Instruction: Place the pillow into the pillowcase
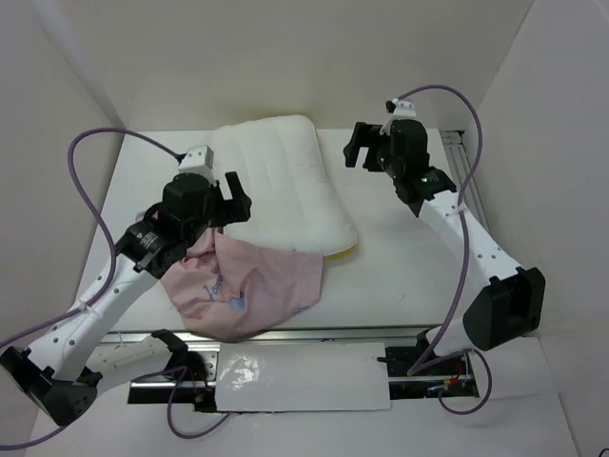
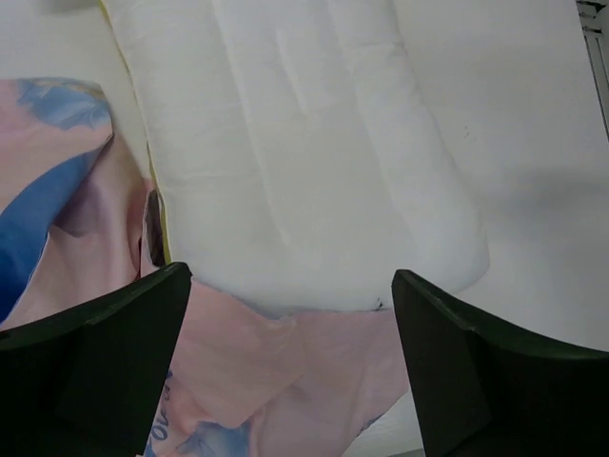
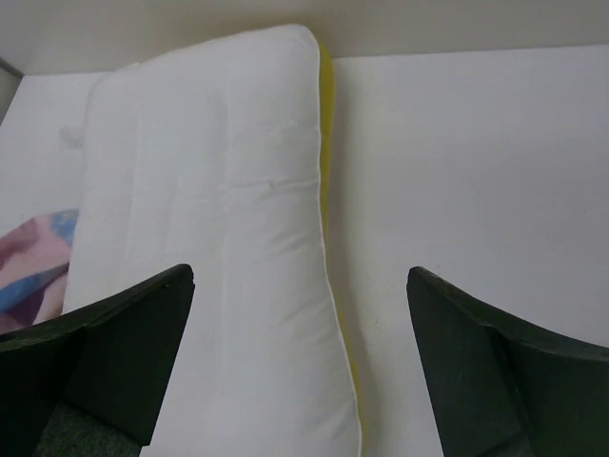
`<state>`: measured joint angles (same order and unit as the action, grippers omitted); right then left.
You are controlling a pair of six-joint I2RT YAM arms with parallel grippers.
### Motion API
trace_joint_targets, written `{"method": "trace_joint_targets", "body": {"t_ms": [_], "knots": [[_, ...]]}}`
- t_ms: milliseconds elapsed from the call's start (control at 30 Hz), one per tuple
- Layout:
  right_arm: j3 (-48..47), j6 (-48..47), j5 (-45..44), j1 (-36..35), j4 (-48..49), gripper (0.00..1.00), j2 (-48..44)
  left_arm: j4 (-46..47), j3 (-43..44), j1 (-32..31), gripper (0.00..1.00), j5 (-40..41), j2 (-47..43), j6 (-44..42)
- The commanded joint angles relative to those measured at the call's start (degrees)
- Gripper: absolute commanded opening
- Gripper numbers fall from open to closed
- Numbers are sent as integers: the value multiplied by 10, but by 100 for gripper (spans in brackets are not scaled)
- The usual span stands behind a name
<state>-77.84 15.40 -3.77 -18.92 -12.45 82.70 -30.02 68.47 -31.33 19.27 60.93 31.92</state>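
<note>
My left arm [image 1: 105, 286] stretches from its base at the near left corner toward the middle, wrist tipped downward. The left pincer [image 1: 233, 198] stands wide open, nothing between its fingers [image 2: 114, 352]. My right arm [image 1: 466, 233] rises from the near right and leans toward the far side. The right pincer [image 1: 354, 145] points left, spread equally wide and empty.

Overhead wide; both wrist cams close, share pillow [image 3: 209, 238].
</note>
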Motion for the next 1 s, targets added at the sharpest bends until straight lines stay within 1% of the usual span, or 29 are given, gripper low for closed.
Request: {"method": "trace_joint_targets", "body": {"t_ms": [0, 67, 100, 133, 167, 267, 300, 333, 367, 433, 500, 533, 667, 700, 733, 767, 833, 867, 900, 933, 967], "knots": [[46, 12, 38, -12, 19, 100, -14, -18, -39, -3, 100, 28, -30, 42], [84, 12, 72, -19, 38, 100, -26, -44, -57, 2, 100, 33, -41, 73], [95, 5, 116, -26, 44, 100, -26, -66, -75, 10, 100, 33, -41, 101], [103, 5, 129, -26, 44, 100, -26, -74, -86, 10, 100, 24, -41, 109], [103, 5, 129, -32, 33, 100, -3, -79, -96, 16, 100, 17, -41, 115], [61, -18, 114, -46, -15, 100, 52, -92, -137, 22, 100, -2, -41, 136], [53, -25, 114, -46, -20, 100, 62, -92, -157, 27, 100, -11, -41, 144], [52, -25, 103, -61, -21, 100, 70, -87, -167, 27, 100, -33, -41, 144], [52, -25, 92, -67, -14, 100, 76, -73, -177, 27, 100, -43, -41, 144], [66, -25, 40, -87, -8, 100, 83, -61, -203, 27, 100, -66, -47, 144], [83, -18, 4, -93, 30, 100, 96, -28, -221, 27, 100, -85, -47, 144], [88, -13, -9, -99, 37, 100, 103, -11, -239, 27, 100, -112, -52, 127], [59, -15, -8, -99, 37, 99, 163, 37, -259, 27, 99, -138, -39, 121], [50, -15, -8, -99, 37, 96, 193, 46, -259, 27, 94, -138, -29, 121], [41, -15, 4, -99, 31, 85, 207, 63, -266, 22, 92, -147, -23, 114], [30, -15, 10, -94, 30, 80, 233, 69, -266, 22, 89, -155, -9, 114], [24, -1, 22, -88, 30, 66, 255, 77, -266, 22, 79, -155, 7, 114], [24, -1, 22, -88, 30, 54, 273, 85, -266, 22, 73, -155, 16, 114], [24, 7, 28, -81, 23, 37, 281, 85, -266, 22, 67, -155, 30, 114], [24, 17, 28, -75, 18, 21, 288, 85, -266, 22, 53, -155, 38, 114], [24, 24, 23, -61, 12, 0, 294, 85, -266, 22, 42, -155, 44, 114]]}}
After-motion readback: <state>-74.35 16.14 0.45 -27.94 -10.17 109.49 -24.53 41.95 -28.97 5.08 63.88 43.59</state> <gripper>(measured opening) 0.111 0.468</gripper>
